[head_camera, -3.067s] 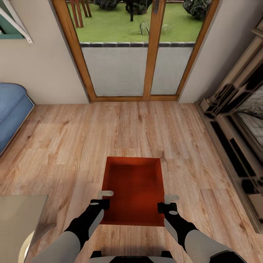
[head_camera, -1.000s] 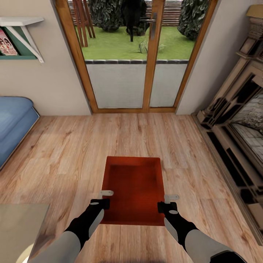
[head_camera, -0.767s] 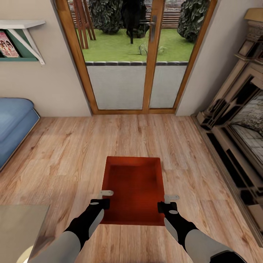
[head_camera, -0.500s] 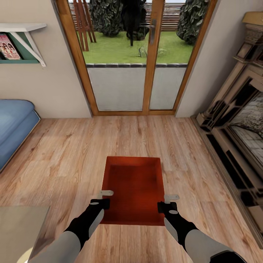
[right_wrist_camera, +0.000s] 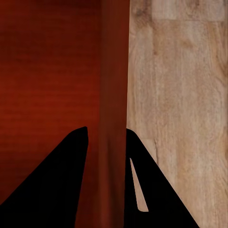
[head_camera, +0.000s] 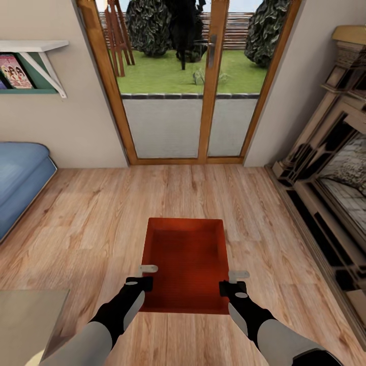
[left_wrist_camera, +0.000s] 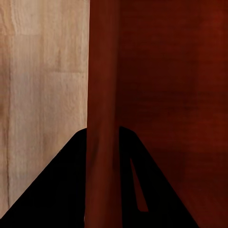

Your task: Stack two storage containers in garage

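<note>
One orange-red storage container [head_camera: 185,264] hangs lidless and empty over the light wood plank flooring [head_camera: 101,213] of the living room, just ahead of me. My left gripper [head_camera: 145,274] is shut on its left side wall near the close end. My right gripper [head_camera: 234,282] is shut on the right side wall opposite. In the left wrist view the wall [left_wrist_camera: 102,85] runs up between the dark fingers of the left gripper [left_wrist_camera: 102,137]. In the right wrist view the other wall [right_wrist_camera: 114,71] stands between the fingers of the right gripper [right_wrist_camera: 107,135].
Wood-framed glass doors [head_camera: 203,91] stand straight ahead with a garden behind. A blue sofa [head_camera: 20,178] is at the left under a wall shelf [head_camera: 30,66]. The fireplace [head_camera: 330,178] lines the right side. A beige tabletop corner [head_camera: 25,320] sits at the near left.
The whole picture has shifted: doors and far wall sit lower and more garden shows, so the camera has moved. Both grippers keep the same hold on the container.
</note>
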